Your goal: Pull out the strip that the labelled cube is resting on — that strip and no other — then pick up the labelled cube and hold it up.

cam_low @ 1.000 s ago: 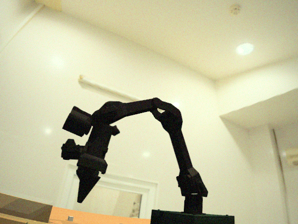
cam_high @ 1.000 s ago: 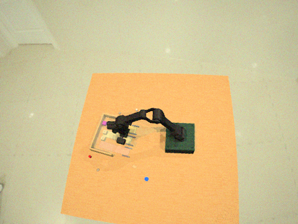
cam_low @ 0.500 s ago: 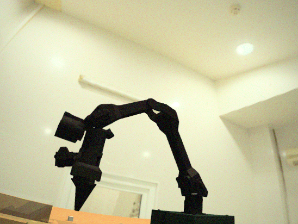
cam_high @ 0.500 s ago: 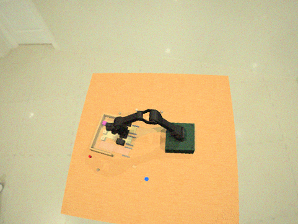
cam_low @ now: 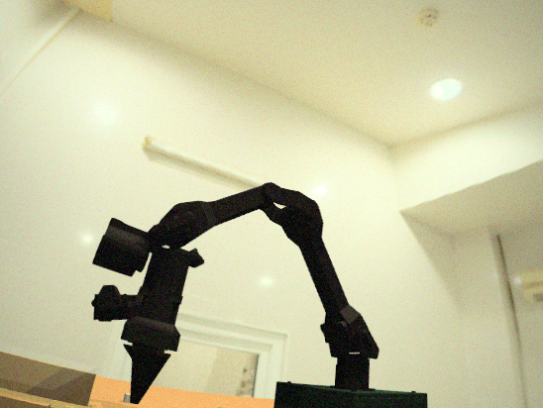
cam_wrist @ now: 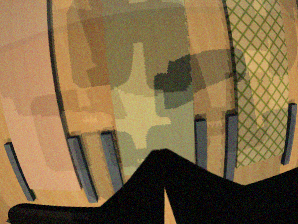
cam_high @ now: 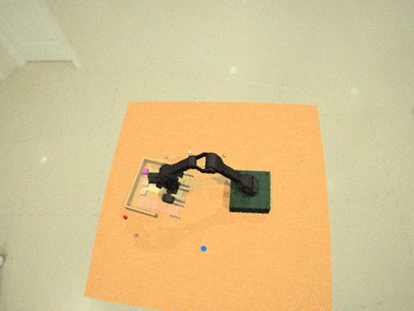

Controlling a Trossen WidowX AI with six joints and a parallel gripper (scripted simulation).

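Note:
My gripper [cam_low: 135, 401] [cam_wrist: 160, 156] points down with its fingertips together, low over the near part of the pale green strip [cam_wrist: 150, 122]. No strip shows between the fingers. The pink strip [cam_wrist: 30, 140] [cam_high: 158, 205] lies to its left in the wrist view, and the green cross-hatched strip [cam_wrist: 262, 90] to its right. Two small cream cubes, one [cam_high: 145, 183] beside the other [cam_high: 143, 192], and a magenta cube [cam_high: 145, 171] stand near the tray's far wall. Labels are too small to read. The arm hides part of the strips in the top view.
A low wooden wall [cam_high: 133, 188] encloses the far side of the strips. Short blue-grey rails flank the near strip ends, one [cam_wrist: 201, 145] just right of the pale green strip. A blue piece [cam_high: 203, 248], a red piece [cam_high: 124, 217] and small pebbles lie outside.

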